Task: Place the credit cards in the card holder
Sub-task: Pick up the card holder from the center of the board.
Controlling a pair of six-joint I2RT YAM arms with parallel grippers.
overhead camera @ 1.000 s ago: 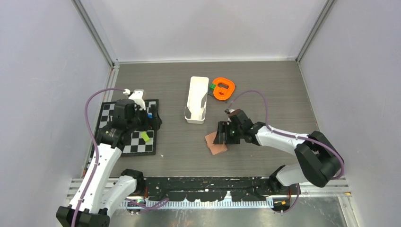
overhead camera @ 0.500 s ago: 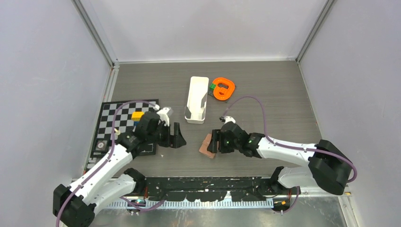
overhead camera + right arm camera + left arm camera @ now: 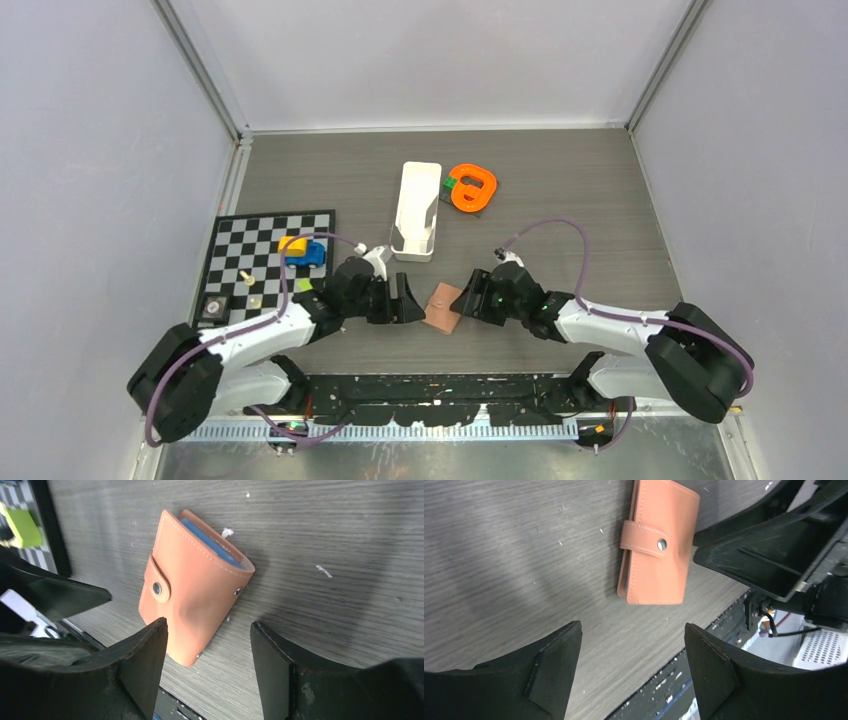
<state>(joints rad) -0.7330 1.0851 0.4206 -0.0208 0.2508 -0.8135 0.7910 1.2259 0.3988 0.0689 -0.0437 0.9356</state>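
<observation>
Grey wood-grain tabletop (image 3: 580, 220) fills the floor of a pale-walled enclosure. At the left lies a black-and-white chequered mat (image 3: 232, 262) carrying a blue toy truck with a yellow back. Right of the mat, the left pincer (image 3: 405, 300) sits low over the tabletop, its fingers spread and empty, aimed at the small tan leather-like card holder (image 3: 441, 307). Behind them stands a long white rectangular tray (image 3: 415, 210). The card holder lies flat near the front edge between the two pincers, folded shut with its strap snapped down; a blue edge shows inside its open side. The right pincer (image 3: 470, 297) faces it from the other side, released, one finger close against its edge. Farther back is an orange plastic ring (image 3: 473, 187).
</observation>
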